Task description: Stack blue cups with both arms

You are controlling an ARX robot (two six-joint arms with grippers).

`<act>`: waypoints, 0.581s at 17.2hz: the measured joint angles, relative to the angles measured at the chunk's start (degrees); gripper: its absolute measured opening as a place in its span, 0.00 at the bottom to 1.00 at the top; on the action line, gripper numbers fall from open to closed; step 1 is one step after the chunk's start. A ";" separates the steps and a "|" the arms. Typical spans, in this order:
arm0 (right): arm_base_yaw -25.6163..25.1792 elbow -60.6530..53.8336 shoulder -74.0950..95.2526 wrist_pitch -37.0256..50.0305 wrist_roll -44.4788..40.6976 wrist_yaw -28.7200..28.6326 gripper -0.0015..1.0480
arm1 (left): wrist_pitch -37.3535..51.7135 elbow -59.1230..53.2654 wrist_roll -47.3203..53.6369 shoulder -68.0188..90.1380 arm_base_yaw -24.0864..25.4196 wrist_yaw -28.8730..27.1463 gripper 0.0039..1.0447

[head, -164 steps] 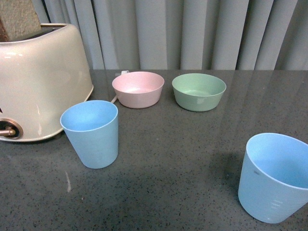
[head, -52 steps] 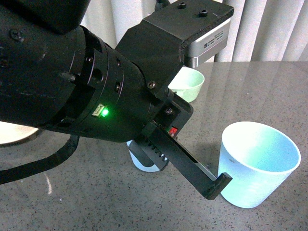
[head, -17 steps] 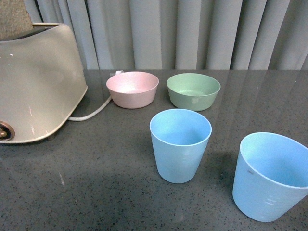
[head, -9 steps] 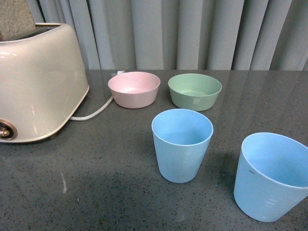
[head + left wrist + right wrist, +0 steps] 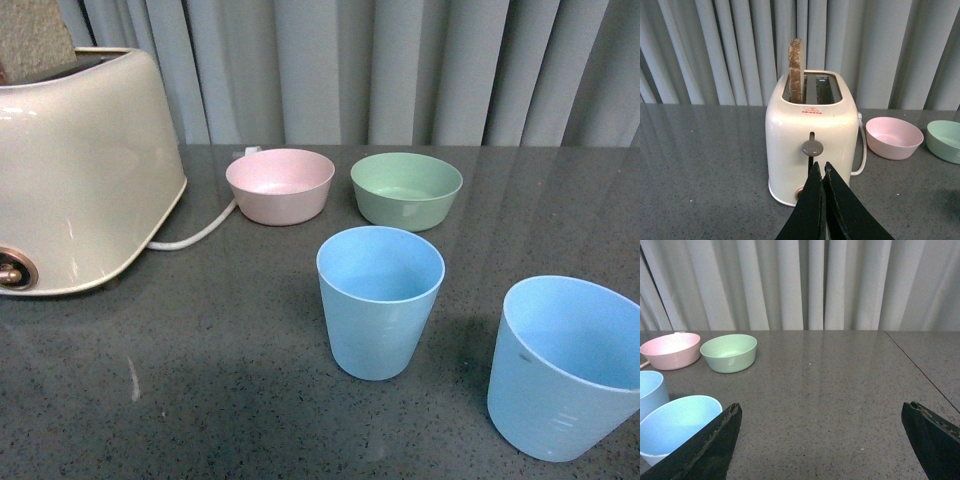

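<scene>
Two light blue cups stand upright and apart on the dark grey table. One cup [image 5: 381,298] is at the middle front, the other cup [image 5: 566,364] at the front right. Both also show in the right wrist view, one [image 5: 674,426] beside that gripper's left finger and one [image 5: 650,390] at the frame's edge. No arm shows in the front view. My left gripper [image 5: 821,171] is shut and empty, pointing at the toaster. My right gripper [image 5: 821,412] is open wide and empty over bare table, beside the nearer cup.
A cream toaster [image 5: 75,170] with a slice of bread [image 5: 796,70] stands at the left, its cord [image 5: 195,235] trailing toward the pink bowl [image 5: 281,185]. A green bowl [image 5: 406,189] sits beside the pink one. Grey curtains hang behind the table.
Since 9.5 s ago the left cup has gone from beside the toaster to the middle front. An arm that filled the front view 3 s ago is gone. The last second shows only a slight view shift.
</scene>
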 joint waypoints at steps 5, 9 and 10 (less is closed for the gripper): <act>0.00 -0.02 0.00 0.00 0.00 0.00 0.94 | -0.37 -6.25 0.02 -6.88 0.09 0.02 0.01; 0.00 0.00 0.00 0.00 0.00 0.00 0.94 | -2.25 -8.76 0.02 -10.67 0.09 0.02 0.01; 0.00 0.00 0.00 0.00 0.00 0.00 0.94 | -2.71 -9.09 0.02 -11.63 0.09 0.02 0.01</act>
